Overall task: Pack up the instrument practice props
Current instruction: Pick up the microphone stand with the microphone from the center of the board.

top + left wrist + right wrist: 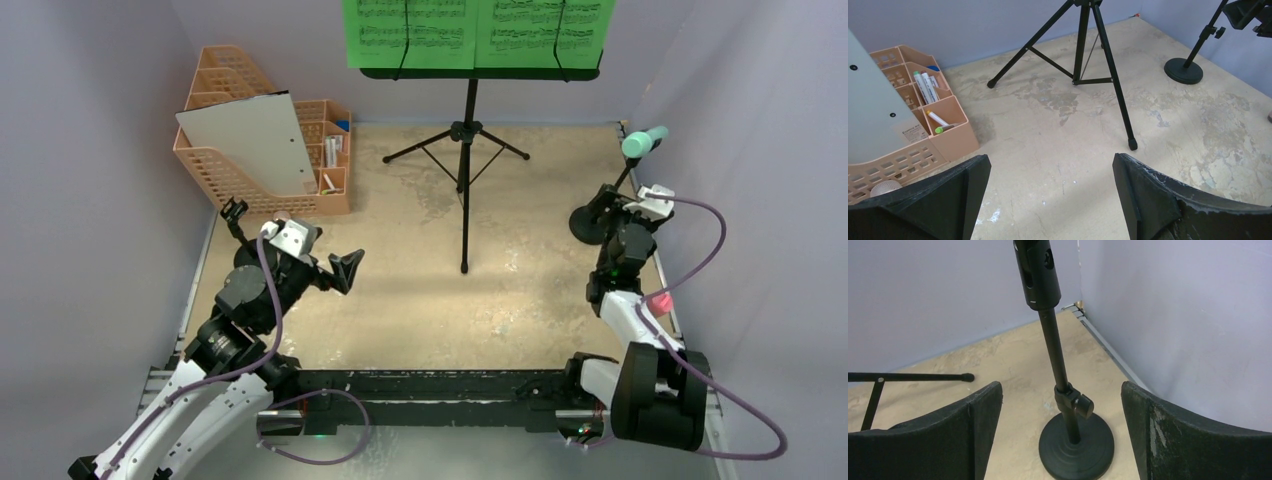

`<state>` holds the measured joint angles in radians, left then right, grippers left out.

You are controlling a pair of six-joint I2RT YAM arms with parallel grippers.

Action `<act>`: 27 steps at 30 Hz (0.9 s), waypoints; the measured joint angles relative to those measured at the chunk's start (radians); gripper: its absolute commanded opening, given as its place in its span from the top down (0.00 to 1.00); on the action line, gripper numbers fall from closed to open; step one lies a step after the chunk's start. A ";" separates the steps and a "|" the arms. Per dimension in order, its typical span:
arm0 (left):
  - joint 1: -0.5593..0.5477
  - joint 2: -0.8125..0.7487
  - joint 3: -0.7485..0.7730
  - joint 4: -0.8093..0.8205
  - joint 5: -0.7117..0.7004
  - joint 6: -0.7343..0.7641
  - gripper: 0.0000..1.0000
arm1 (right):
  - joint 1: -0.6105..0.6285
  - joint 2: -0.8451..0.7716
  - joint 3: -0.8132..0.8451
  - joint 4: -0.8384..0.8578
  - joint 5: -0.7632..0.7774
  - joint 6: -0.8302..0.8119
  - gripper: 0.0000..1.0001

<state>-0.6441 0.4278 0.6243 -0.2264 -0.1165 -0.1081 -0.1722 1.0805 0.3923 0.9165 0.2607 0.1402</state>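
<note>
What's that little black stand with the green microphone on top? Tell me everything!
The black stand sits upright on its round, flat base near the right wall. A thin pole rises from it, with a knob clamp partway up and a black clip on top holding the mint microphone, tilted. It looks like metal. The right claw is open, one finger each side of the pole, not touching.

Black-and-white arms, purple cables
</note>
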 measured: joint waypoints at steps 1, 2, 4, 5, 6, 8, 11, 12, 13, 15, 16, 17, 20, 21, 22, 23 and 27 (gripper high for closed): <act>0.000 0.000 0.000 0.000 0.000 0.000 0.01 | -0.009 0.016 0.000 0.020 -0.018 -0.003 0.14; -0.001 0.001 0.000 0.000 0.000 0.000 0.01 | -0.016 0.031 0.002 0.034 -0.029 -0.005 0.15; -0.001 0.003 0.000 0.000 0.000 0.000 0.01 | -0.026 0.059 0.011 0.052 -0.053 -0.010 0.18; -0.001 0.004 0.000 0.000 -0.001 0.001 0.01 | -0.031 0.074 0.018 0.063 -0.069 -0.012 0.19; -0.001 0.005 0.000 0.000 -0.003 0.001 0.01 | -0.034 0.089 0.027 0.072 -0.077 -0.015 0.20; -0.003 0.007 0.000 0.000 -0.007 0.006 0.01 | -0.041 0.118 0.049 0.090 -0.098 -0.021 0.20; -0.005 0.007 0.000 -0.001 -0.011 0.014 0.01 | -0.048 0.159 0.081 0.120 -0.123 -0.028 0.23; -0.005 0.008 0.000 -0.001 -0.012 0.015 0.01 | -0.050 0.173 0.090 0.129 -0.127 -0.030 0.24; -0.005 0.008 0.000 0.000 -0.013 0.015 0.01 | -0.051 0.186 0.098 0.136 -0.128 -0.031 0.25; -0.005 0.011 0.000 -0.001 -0.014 0.016 0.01 | -0.053 0.216 0.112 0.150 -0.130 -0.033 0.28; -0.005 0.012 0.000 -0.001 -0.014 0.016 0.01 | -0.053 0.232 0.117 0.158 -0.130 -0.035 0.30; -0.005 0.012 0.000 -0.001 -0.015 0.016 0.01 | -0.054 0.248 0.121 0.165 -0.130 -0.036 0.32; -0.005 0.013 0.000 -0.001 -0.016 0.017 0.01 | -0.060 0.291 0.127 0.182 -0.130 -0.040 0.39; -0.005 0.013 0.000 -0.001 -0.016 0.017 0.01 | -0.062 0.306 0.130 0.186 -0.130 -0.041 0.40; -0.005 0.013 0.000 -0.001 -0.017 0.018 0.01 | -0.064 0.320 0.135 0.191 -0.130 -0.043 0.41; -0.005 0.013 0.000 -0.001 -0.017 0.018 0.01 | -0.066 0.336 0.140 0.197 -0.130 -0.044 0.42; -0.005 0.013 0.000 -0.001 -0.018 0.021 0.01 | -0.076 0.385 0.158 0.215 -0.131 -0.047 0.48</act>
<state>-0.6487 0.4404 0.6239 -0.2272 -0.1341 -0.0868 -0.2478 1.4654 0.5499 1.1316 0.1295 0.0933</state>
